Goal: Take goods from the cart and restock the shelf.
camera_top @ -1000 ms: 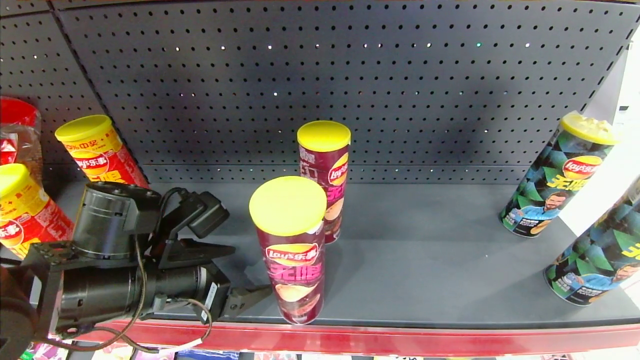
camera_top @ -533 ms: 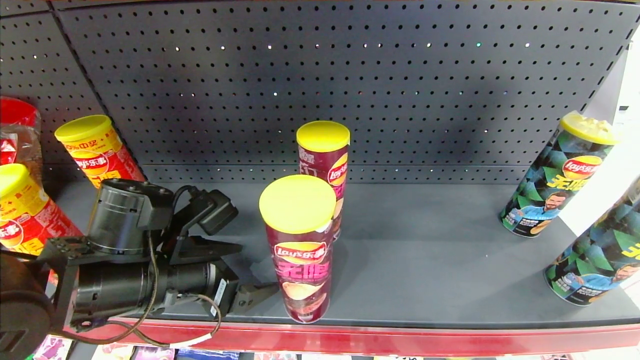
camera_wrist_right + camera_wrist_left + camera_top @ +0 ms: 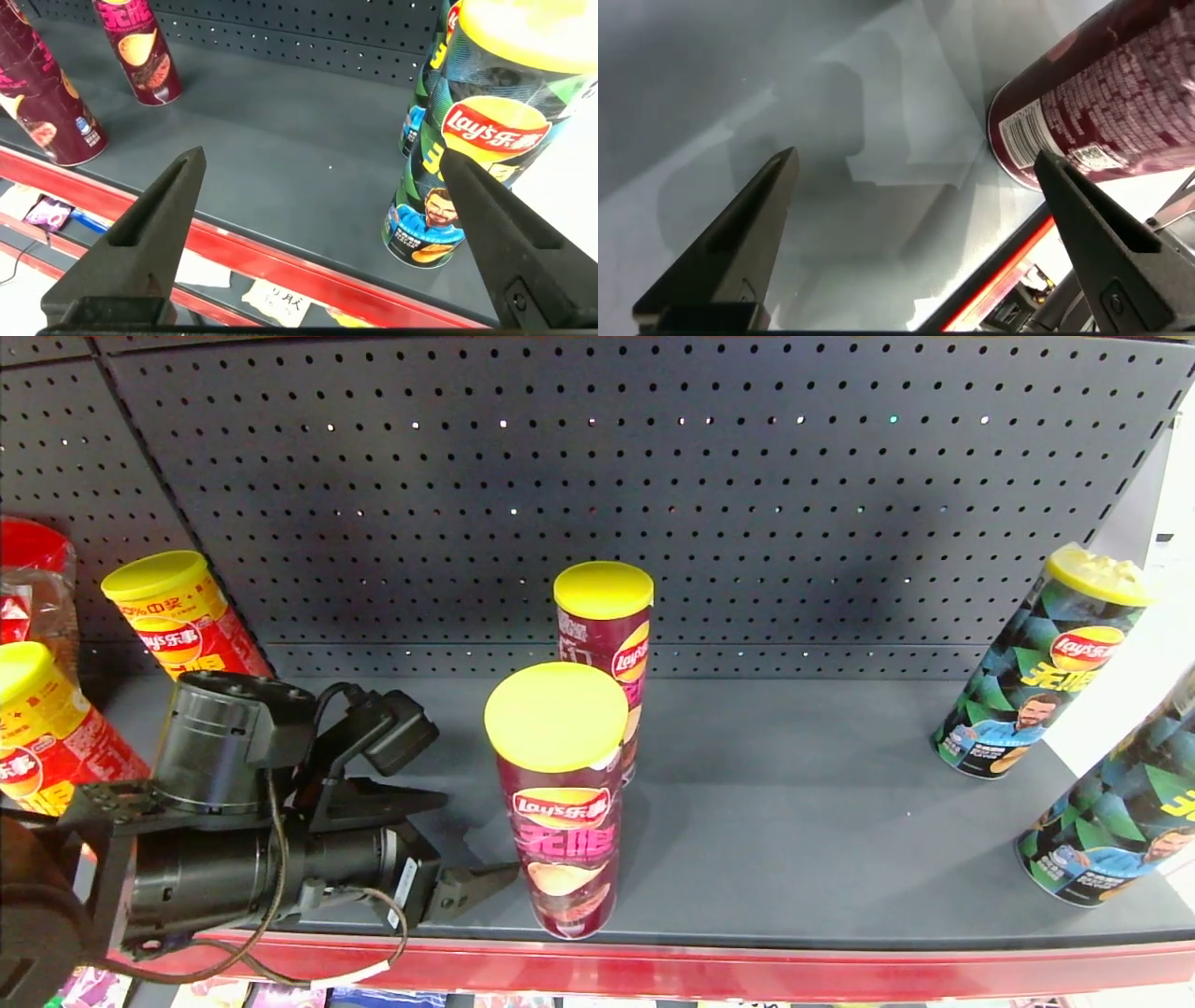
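Head view: the front maroon can (image 3: 560, 803) is seen upright, long axis vertical, by the red front lip (image 3: 747, 971) of the shelf (image 3: 794, 821). Just left of that can the left gripper (image 3: 481, 833) is held spread, nothing pinched; withdrawal leftward, away from it, is judged due.

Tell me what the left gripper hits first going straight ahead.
Most likely the front maroon can. The open left gripper points at its lower part, with the shelf-edge finger nearly against it. Depth is hard to judge.
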### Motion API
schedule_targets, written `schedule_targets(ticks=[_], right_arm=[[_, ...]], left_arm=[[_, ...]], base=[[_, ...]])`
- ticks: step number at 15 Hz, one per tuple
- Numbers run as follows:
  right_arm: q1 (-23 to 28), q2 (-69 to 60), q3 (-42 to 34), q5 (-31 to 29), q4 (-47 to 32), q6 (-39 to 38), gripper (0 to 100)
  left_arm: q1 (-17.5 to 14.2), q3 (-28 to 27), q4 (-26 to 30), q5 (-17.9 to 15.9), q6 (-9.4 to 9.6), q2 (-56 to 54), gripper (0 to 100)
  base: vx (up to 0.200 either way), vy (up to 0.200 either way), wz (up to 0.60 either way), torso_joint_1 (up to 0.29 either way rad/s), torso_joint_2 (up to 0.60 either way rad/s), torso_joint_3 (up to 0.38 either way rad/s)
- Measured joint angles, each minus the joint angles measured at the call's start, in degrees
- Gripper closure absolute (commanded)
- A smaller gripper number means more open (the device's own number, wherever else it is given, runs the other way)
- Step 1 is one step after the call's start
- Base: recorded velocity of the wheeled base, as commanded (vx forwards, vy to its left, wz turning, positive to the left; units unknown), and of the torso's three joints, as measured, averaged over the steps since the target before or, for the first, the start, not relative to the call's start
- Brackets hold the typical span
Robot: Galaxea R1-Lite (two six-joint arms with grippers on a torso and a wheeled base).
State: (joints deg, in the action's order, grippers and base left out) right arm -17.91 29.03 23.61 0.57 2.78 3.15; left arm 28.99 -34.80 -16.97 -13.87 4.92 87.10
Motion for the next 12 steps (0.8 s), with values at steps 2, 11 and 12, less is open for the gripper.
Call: schedule_targets(ticks=[2, 11, 12], right_arm=[[0.0, -0.3, -0.5, 0.0, -0.3, 0.0, 0], [5.6, -14.6, -1.0, -7.5, -27.3, 0.0, 0], [9.7, -16.3, -1.1, -7.6, -30.1, 0.0, 0]], left_arm=[[-1.3, 2.5, 0.1, 0.2, -0.13, -3.9, 0], [-16.7, 13.1, 32.7, 4.2, -3.71, -44.7, 0], [-19.2, 13.5, 38.0, 5.3, -4.92, -50.1, 0]], base=[[0.0, 0.0, 0.0, 0.0, 0.0, 0.0], [0.0, 0.0, 0.0, 0.0, 0.0, 0.0], [0.0, 0.0, 0.0, 0.0, 0.0, 0.0]])
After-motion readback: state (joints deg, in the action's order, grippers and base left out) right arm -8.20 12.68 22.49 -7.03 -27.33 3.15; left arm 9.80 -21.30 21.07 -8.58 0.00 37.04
